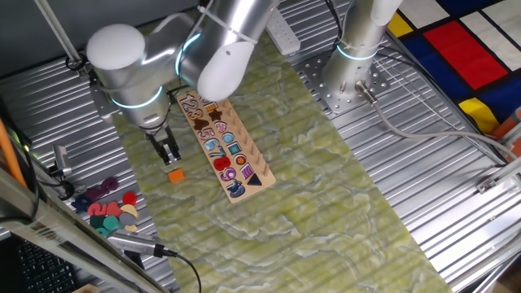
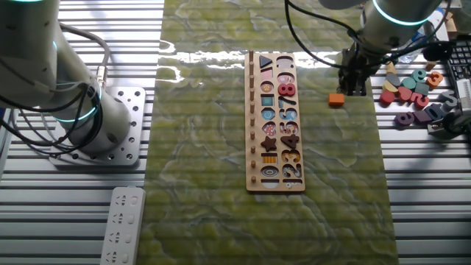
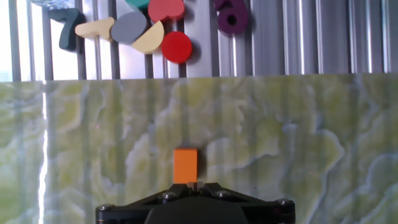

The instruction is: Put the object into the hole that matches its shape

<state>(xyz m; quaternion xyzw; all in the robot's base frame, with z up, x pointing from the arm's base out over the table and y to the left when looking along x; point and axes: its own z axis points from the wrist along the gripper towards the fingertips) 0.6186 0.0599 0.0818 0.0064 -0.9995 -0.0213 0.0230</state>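
The small orange piece (image 1: 176,174) lies flat on the green mat, left of the long wooden board (image 1: 242,185). It also shows in the other fixed view (image 2: 336,99) and in the hand view (image 3: 185,165). My gripper (image 1: 168,153) hangs just above the mat beside the piece, not touching it. In the hand view the fingertips (image 3: 196,183) are together with nothing between them, and the piece lies just ahead and slightly left. The board (image 2: 257,125) holds coloured numbers and shapes. I cannot make out which of its recesses is the matching hole.
Loose spare pieces (image 1: 110,213) in red, teal, purple and cream lie on the ribbed metal beyond the mat's edge, also seen in the hand view (image 3: 177,46). A second arm's base (image 2: 96,125) stands on the far side of the board.
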